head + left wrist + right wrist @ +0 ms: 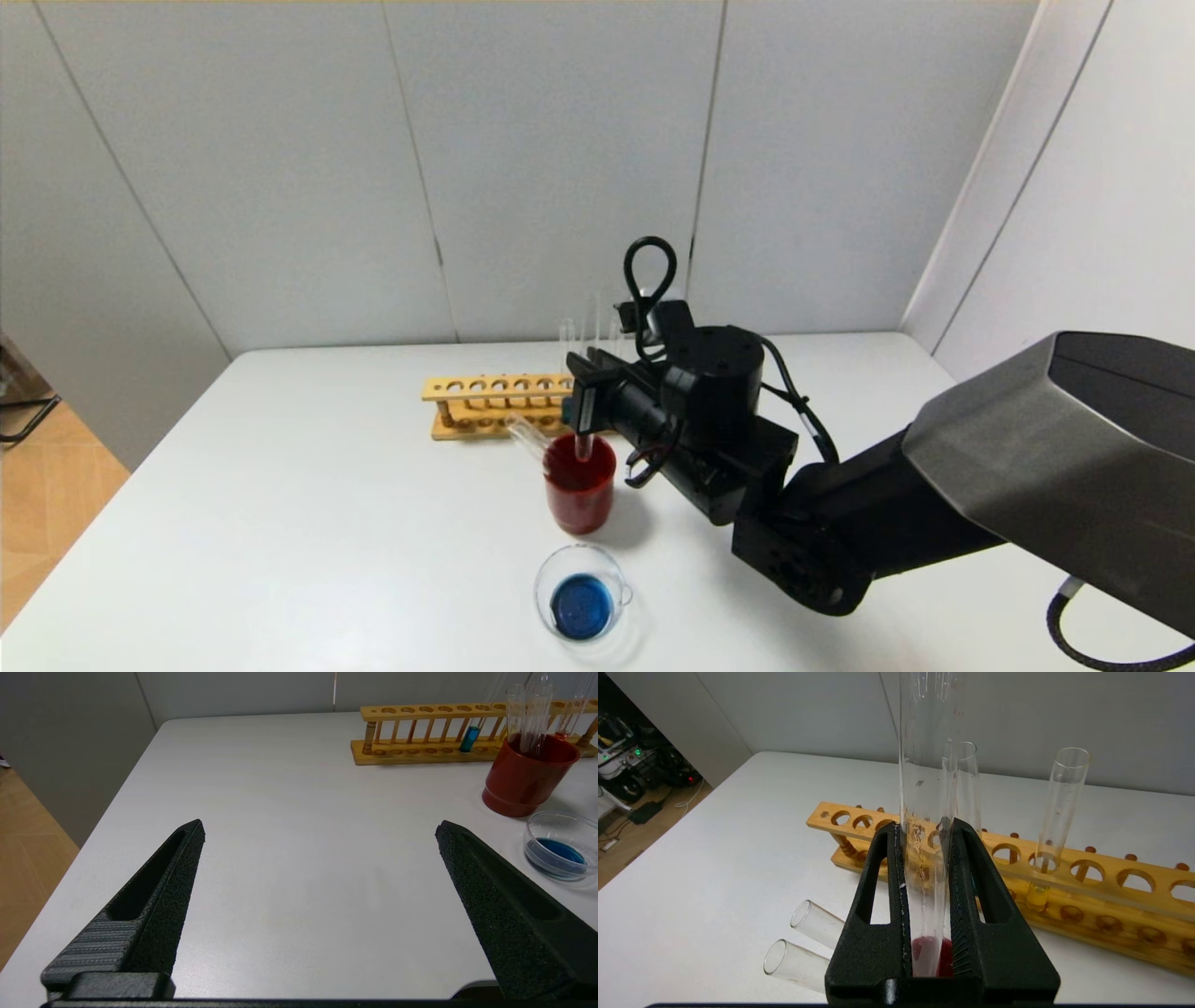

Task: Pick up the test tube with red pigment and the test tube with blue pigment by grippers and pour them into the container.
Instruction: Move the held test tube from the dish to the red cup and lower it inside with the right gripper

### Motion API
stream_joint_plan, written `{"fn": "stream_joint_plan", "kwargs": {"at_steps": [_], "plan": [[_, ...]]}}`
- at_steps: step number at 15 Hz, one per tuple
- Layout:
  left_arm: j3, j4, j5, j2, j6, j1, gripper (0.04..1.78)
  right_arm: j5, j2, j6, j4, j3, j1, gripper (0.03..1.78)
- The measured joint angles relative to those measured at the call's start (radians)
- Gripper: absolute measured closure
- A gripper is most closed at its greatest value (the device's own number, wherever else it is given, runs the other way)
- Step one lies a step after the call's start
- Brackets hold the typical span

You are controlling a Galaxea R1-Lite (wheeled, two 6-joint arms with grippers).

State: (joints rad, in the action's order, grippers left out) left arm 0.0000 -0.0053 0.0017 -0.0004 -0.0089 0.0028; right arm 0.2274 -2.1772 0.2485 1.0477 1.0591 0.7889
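My right gripper (581, 411) (924, 828) is shut on a slim clear test tube (924, 765) and holds it upright, its lower end (583, 450) in the mouth of the dark-red cup (579, 504). The tube carries droplets. Dark red shows at its bottom, and I cannot tell liquid from cup. The container (543, 588), a low glass beaker with blue liquid in it, stands in front of the cup and shows in the left wrist view (537, 826). A tube with blue-teal liquid shows in the rack. My left gripper (320, 828) is open and empty over bare table.
The wooden rack (476, 387) (1111, 868) stands behind the cup. It holds a teal-liquid tube (469, 739) and a yellow-liquid tube (1059, 812). Two empty tubes (817, 924) lean in the red cup (518, 784). White walls stand close behind the table.
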Motion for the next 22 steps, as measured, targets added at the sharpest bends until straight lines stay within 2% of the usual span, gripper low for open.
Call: {"fn": "stream_joint_plan", "kwargs": {"at_steps": [13,17,22], "plan": [[0.0,0.0,0.0,0.0,0.0,0.0,0.07,0.001,-0.042,-0.05,0.022,-0.027,0.007,1.49],[0.0,0.0,0.0,0.0,0.0,0.0,0.07,0.001,-0.041,-0.117,0.105,-0.068,0.011,1.49],[0.0,0.0,0.0,0.0,0.0,0.0,0.07,-0.006,-0.033,-0.133,0.125,-0.102,0.013,1.49]]}}
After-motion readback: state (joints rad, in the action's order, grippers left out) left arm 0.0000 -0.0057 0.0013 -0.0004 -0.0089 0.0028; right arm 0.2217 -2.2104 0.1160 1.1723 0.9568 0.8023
